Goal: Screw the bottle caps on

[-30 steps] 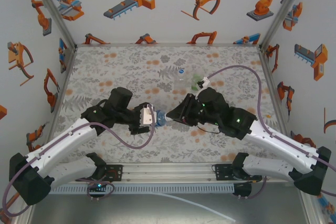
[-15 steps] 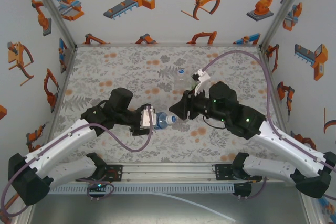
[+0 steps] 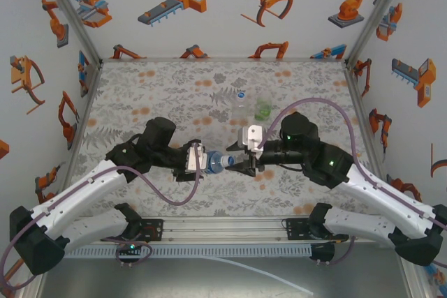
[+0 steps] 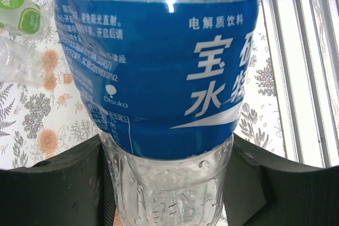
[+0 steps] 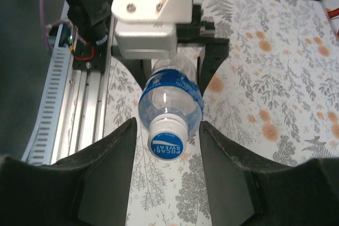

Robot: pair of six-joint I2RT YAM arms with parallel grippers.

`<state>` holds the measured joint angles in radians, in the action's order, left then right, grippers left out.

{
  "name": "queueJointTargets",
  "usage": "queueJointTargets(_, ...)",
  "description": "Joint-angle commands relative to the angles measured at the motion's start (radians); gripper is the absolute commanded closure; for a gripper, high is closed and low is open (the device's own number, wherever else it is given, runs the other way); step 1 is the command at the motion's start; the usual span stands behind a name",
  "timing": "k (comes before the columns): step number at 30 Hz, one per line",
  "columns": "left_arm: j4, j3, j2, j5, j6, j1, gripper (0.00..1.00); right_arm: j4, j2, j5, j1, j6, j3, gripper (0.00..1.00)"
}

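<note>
Cap (image 5: 167, 142) on the neck of the blue-label bottle (image 5: 170, 101), printed face toward the right wrist camera. Can't tell whether threaded down or just seated. Bottle tilted cap end up, off the table (image 3: 140, 95), front-centre between the two arms, cap end pointing at the right arm.

Base end of the bottle clamped in the left gripper (image 3: 207, 162). In the left wrist view, dark fingers (image 4: 53, 183) pressed against the clear body below the label. Firm hold by the look of it.

Right gripper (image 3: 241, 167) lined up nose-on with the bottle axis, spread wide, one finger (image 5: 103, 173) each side of the cap, visible gap both sides. No contact now.

Reads as partway through tightening on this bottle: approach done, re-grasp not. Next move probably: close on the cap rim, then roll the wrist while the left holds against the torque. Needs the axes kept in line, else cross-threading or the cap slipping in the pads. Smooth, wet-looking bottle wall, so some risk of spin in the left fingers.

Both forearms low and angled inward, wrists facing each other across the midline.

Clear bottle (image 3: 242, 102) and green bottle (image 3: 264, 108) further back, right of centre, close together, well apart from both grippers. Cap state there too small to tell.
</note>
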<state>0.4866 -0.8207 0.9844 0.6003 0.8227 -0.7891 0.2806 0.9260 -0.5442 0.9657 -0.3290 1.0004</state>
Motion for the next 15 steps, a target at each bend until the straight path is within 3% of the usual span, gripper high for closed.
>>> queueJointTargets(1, 0.01, -0.014, -0.021, 0.036, 0.021, -0.006, 1.0, -0.012, -0.02, -0.033, 0.004, -0.053, -0.03, 0.53)
queueJointTargets(5, 0.01, -0.014, -0.021, 0.035, 0.02, -0.008, 1.0, -0.034, -0.025, -0.015, 0.004, -0.038, -0.05, 0.59)
queueJointTargets(11, 0.009, -0.014, -0.024, 0.033, 0.02, -0.007, 1.0, -0.039, -0.02, 0.066, 0.005, 0.046, -0.049, 0.81)
queueJointTargets(14, 0.009, -0.014, -0.022, 0.014, 0.014, -0.009, 1.0, -0.082, -0.017, 0.195, 0.004, 0.307, -0.051, 1.0)
queueJointTargets(15, 0.007, -0.014, -0.019, -0.001, 0.009, -0.009, 1.0, -0.087, -0.01, 0.281, 0.005, 0.465, -0.047, 1.0)
